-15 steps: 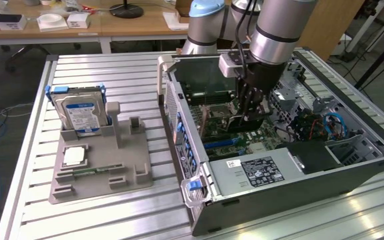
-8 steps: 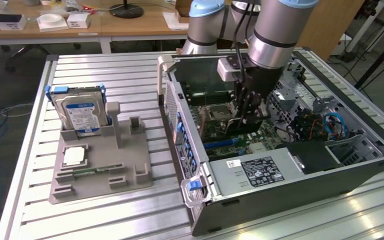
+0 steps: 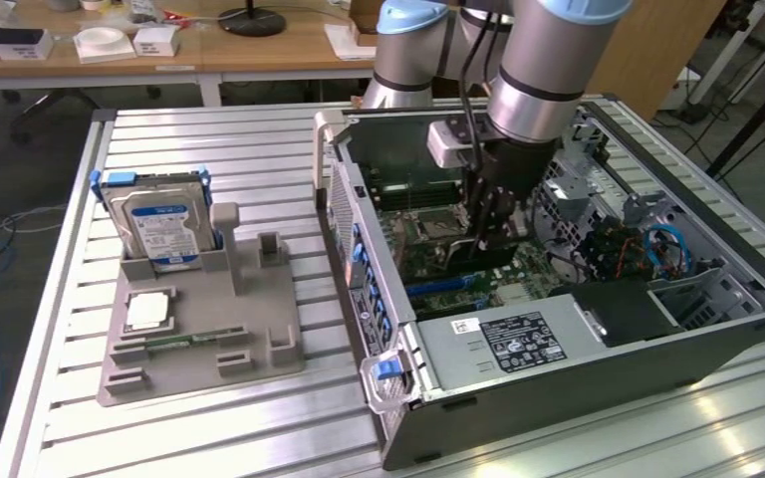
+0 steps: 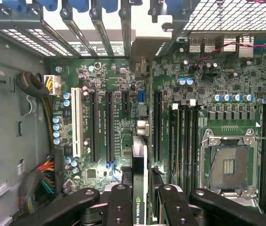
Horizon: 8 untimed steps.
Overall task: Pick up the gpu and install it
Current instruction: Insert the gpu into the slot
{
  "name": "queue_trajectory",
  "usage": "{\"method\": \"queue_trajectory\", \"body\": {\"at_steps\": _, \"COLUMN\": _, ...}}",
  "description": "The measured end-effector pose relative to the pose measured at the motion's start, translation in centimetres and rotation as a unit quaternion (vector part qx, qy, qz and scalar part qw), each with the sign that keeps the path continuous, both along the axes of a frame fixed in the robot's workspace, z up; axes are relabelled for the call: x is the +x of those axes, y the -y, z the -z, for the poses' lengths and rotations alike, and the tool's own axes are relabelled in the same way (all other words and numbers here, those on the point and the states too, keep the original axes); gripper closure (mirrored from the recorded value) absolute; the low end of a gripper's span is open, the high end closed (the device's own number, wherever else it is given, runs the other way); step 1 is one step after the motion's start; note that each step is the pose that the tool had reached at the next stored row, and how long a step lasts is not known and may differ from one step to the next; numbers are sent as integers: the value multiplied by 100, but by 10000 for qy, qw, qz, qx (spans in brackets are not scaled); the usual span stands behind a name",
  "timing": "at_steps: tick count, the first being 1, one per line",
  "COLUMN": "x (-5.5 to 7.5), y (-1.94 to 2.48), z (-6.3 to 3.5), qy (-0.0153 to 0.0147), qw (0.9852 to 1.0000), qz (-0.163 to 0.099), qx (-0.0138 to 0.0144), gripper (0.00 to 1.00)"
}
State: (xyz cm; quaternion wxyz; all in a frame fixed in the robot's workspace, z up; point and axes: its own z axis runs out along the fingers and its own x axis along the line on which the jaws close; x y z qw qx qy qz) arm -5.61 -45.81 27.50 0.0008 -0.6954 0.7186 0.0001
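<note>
The gpu point(image 4: 140, 165) shows edge-on in the wrist view as a thin card with a green-lettered label, standing upright between my fingers point(image 4: 118, 207). My gripper point(image 4: 141, 195) is shut on it. The card hangs just above the motherboard point(image 4: 100, 80), in line with the long black expansion slots point(image 4: 108, 125) beside it. In the exterior view my gripper point(image 3: 486, 234) reaches straight down into the open computer case point(image 3: 701, 344), with the dark gpu point(image 3: 469, 257) at its tips, low over the board.
The power supply point(image 3: 516, 344) fills the case's near end, and the CPU socket point(image 4: 227, 165) sits beside the slots. On the table at the exterior view's left, a grey fixture point(image 3: 270, 339) holds a blue-labelled hard drive point(image 3: 163, 224) and small parts.
</note>
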Motion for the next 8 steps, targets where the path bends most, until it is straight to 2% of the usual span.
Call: {"method": "queue_trajectory", "body": {"at_steps": 8, "x": -72, "y": 0, "z": 46, "qy": 0, "qw": 10000, "qz": -14, "qx": 0, "gripper": 74}}
